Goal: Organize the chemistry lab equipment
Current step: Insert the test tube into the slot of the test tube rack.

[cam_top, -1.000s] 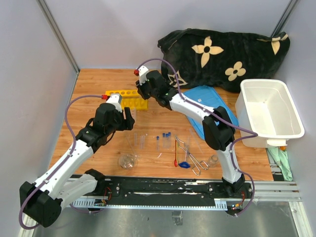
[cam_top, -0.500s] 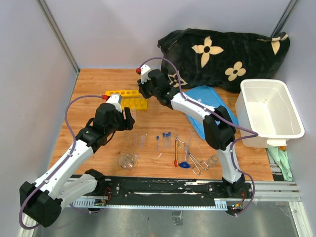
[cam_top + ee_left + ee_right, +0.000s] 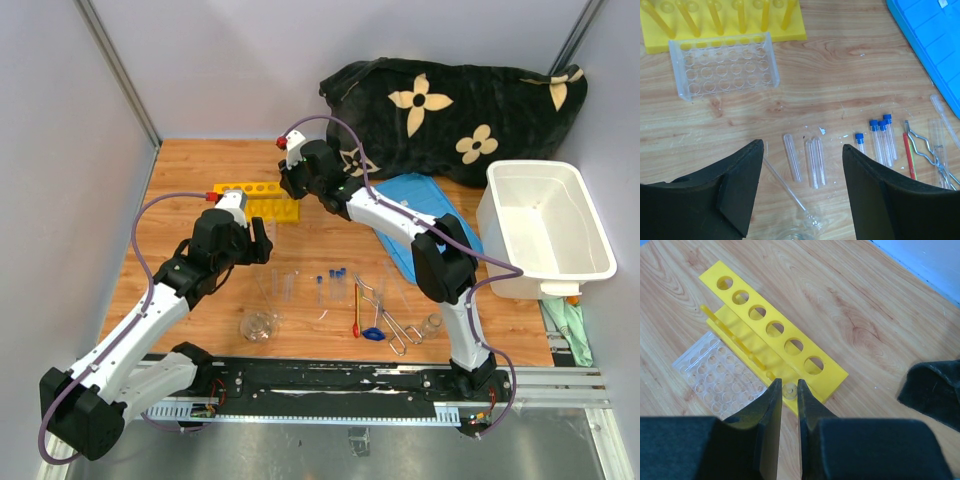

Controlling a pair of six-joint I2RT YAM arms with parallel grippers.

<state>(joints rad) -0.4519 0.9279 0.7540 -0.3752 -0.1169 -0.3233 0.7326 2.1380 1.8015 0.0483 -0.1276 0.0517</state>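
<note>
Right claw [image 3: 788, 396] hovers over the wooden desk [image 3: 190, 170], fingers pressed close on a small clear glass tube [image 3: 788, 389] seen end-on, just above the near end of the yellow holed tube rack [image 3: 785, 337], whose six holes show nothing standing in them. Left claw [image 3: 802, 147] hangs spread and holds nothing above the loose pieces. By my reading little is sorted yet: the round glass flask [image 3: 260, 324], metal tongs [image 3: 927, 150], red-handled spatula [image 3: 909, 155], blue-capped test tubes [image 3: 880, 142] and uncapped clear tubes [image 3: 812, 162] lie scattered on the desk.
</note>
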